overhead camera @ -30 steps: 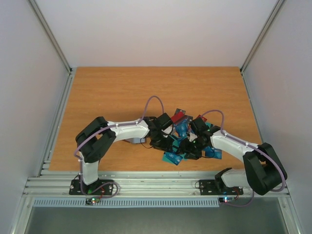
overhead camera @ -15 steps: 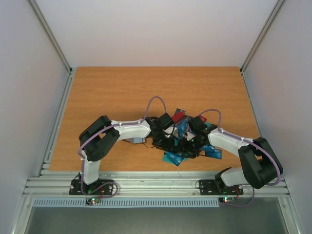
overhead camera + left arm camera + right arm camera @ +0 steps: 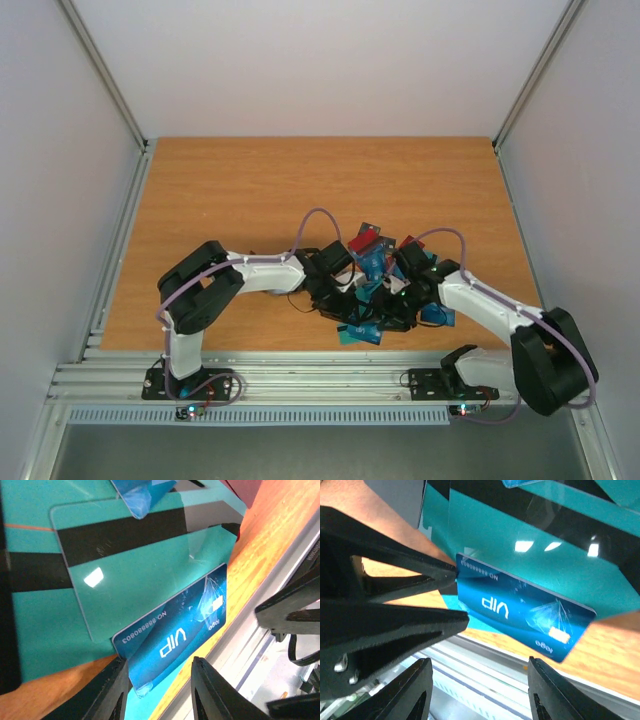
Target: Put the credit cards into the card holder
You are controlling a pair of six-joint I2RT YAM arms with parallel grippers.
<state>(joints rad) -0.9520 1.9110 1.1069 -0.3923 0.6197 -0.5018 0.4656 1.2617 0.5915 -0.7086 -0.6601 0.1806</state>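
The left gripper (image 3: 160, 664) has its 2 fingers part-way apart, straddling a corner of a blue VIP card (image 3: 175, 630). 1 finger touches the card's short edge, but I cannot tell whether the card is truly pinched. The right gripper (image 3: 480, 661) faces it, jaws released with nothing between them, and the same card lies just beyond its tips. The credit cards (image 3: 375, 268) lie heaped at 4 o'clock on the table (image 3: 300, 190). The left forearm reaches low toward 3 o'clock, elbow folded above its base. The right forearm stretches toward 10 o'clock.
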